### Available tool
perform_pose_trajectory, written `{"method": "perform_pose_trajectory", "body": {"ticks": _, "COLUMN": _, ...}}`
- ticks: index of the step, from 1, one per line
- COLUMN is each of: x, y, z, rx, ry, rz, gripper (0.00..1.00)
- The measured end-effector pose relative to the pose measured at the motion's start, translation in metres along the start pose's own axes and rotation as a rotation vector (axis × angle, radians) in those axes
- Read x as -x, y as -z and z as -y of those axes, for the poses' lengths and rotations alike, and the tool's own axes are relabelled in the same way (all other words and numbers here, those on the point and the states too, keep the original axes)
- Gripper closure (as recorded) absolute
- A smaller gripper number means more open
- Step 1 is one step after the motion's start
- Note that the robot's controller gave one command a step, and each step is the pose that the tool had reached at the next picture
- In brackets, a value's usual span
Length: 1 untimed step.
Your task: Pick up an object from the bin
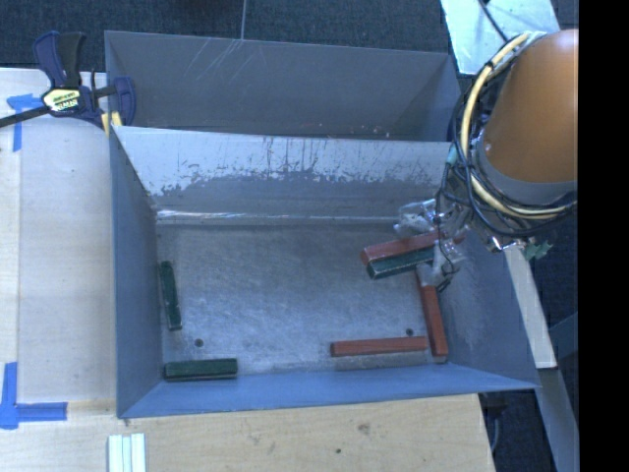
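Gripper (438, 236) hangs over the right end of a flat reddish-brown bar (397, 251) lying against a dark green bar (391, 267), right side of the grey metal bin (295, 87); spread or pinched, can't tell. Might snag both bars since they touch

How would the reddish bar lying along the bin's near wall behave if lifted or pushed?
The reddish bar looks straight and flat-sided, so it probably stays stiff and slides rather than rolls. Gripped at one end, its length would likely make it tilt.
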State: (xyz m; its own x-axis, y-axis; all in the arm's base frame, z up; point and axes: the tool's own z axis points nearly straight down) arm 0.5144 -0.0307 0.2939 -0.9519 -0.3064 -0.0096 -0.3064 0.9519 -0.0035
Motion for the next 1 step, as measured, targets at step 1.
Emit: {"method": "perform_pose_trajectory", "body": {"ticks": 1, "x": -0.0159, "y": 0.1064, "z": -0.0047, "rx": -0.002, "ry": 0.079, "rz": 0.003, "gripper": 1.00}}
